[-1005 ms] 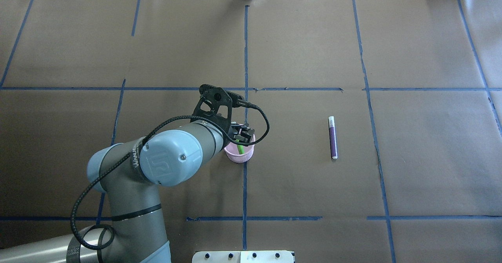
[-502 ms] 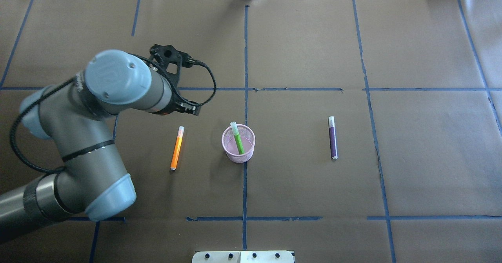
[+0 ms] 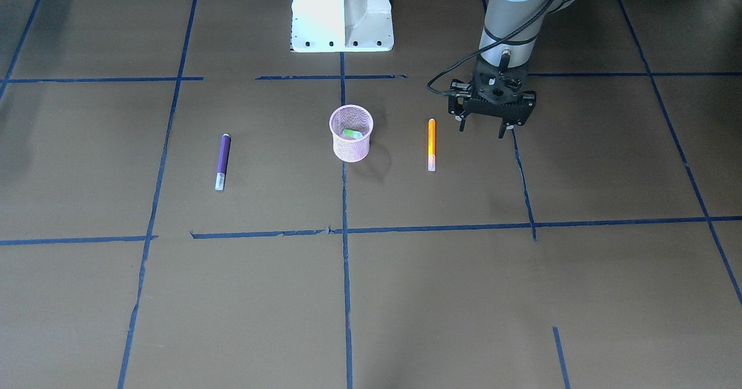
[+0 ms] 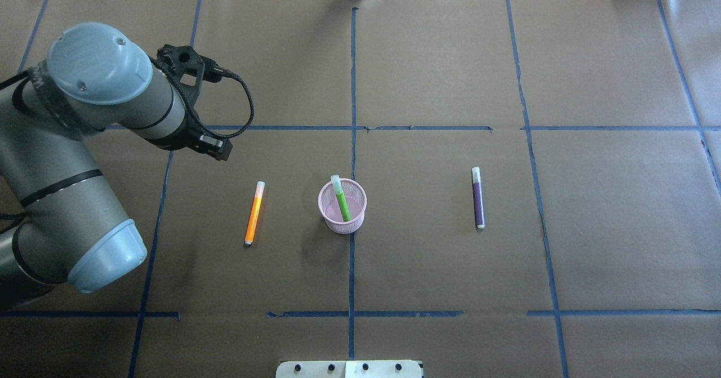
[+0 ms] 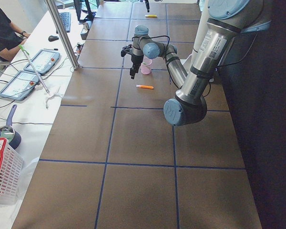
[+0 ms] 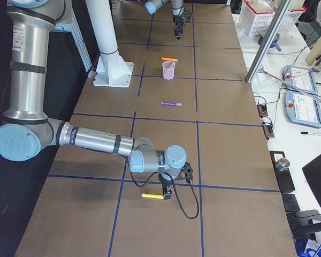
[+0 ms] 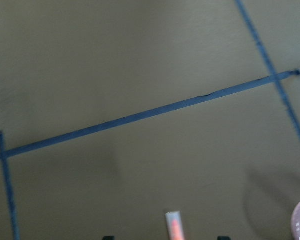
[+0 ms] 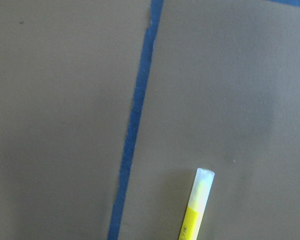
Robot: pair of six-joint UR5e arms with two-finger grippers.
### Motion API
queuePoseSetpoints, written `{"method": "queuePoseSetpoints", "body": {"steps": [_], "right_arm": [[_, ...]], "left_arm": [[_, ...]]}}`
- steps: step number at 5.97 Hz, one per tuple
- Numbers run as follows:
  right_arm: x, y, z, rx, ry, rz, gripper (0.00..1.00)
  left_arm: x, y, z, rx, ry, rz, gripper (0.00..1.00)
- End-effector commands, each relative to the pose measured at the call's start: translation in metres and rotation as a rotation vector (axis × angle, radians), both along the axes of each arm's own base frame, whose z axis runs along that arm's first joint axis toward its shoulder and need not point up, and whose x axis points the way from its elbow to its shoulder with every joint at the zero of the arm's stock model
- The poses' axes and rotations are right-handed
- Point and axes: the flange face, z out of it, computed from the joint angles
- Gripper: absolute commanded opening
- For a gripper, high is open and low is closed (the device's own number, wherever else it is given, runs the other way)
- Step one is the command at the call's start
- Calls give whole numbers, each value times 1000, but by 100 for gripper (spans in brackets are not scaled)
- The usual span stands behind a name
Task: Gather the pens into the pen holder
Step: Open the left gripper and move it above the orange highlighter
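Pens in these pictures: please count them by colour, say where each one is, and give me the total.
Green pen: 1, standing in the pink cup
Orange pen: 1, lying on the table
Purple pen: 1, lying on the table
Yellow pen: 1, lying on the table, far from the others
Total: 4 pens

Over brown table, left gripper hangs away from pink cup; orange pen lies flat, apart from both.
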Motion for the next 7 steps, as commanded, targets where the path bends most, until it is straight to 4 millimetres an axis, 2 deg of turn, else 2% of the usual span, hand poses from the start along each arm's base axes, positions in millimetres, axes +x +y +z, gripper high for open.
{"method": "queuePoseSetpoints", "body": {"steps": [1,3,5,6,7], "right_arm": [[1,9,25,-85,13,40,98],[-3,9,32,-108,-8,37,96],[-18,-3,27,-136,-11,51,92],[-19,-3,28,-142,-9,50,92],[-23,-14,34,-165,-1,61,90]], "left_arm": [[-3,2,1,2,-3,6,76],[-3,2,1,2,-3,6,76],[-2,3,1,1,-4,8,76],[-3,3,-1,3,0,9,76],[-3,4,-2,3,2,10,76]]}}
